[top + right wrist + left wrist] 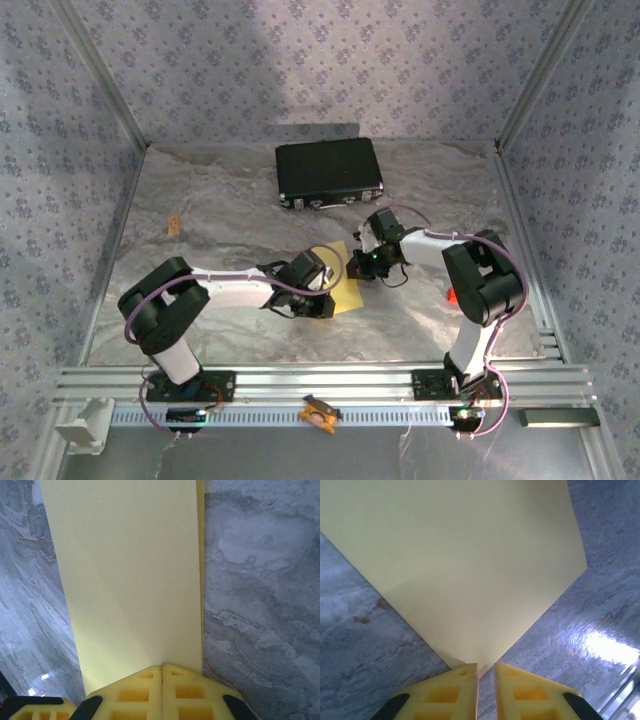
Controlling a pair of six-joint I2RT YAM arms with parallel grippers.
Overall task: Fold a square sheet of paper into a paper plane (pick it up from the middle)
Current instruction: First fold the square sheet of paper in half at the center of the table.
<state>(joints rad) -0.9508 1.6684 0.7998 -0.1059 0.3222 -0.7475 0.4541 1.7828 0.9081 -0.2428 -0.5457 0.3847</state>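
The yellow sheet of paper (pixel 348 292) lies part-folded on the marbled grey table, between my two grippers. In the left wrist view the paper (pixel 470 555) narrows to a pointed corner that ends right at my left gripper (pixel 486 667), whose yellow fingers stand a narrow slit apart with bare table showing in the gap. In the right wrist view the paper (pixel 130 570) is a long folded strip with a thin lower layer along its right edge. My right gripper (pixel 162 667) is shut, tips pressed together at the strip's near end. From above, the left gripper (pixel 328 290) and right gripper (pixel 362 265) flank the paper.
A black rectangular case (pixel 330 173) lies at the back centre. A small orange clip (pixel 176 224) sits at the back left. A small red item (pixel 452 295) is beside the right arm. An aluminium rail (pixel 320 385) runs along the near edge, and patterned walls enclose the table.
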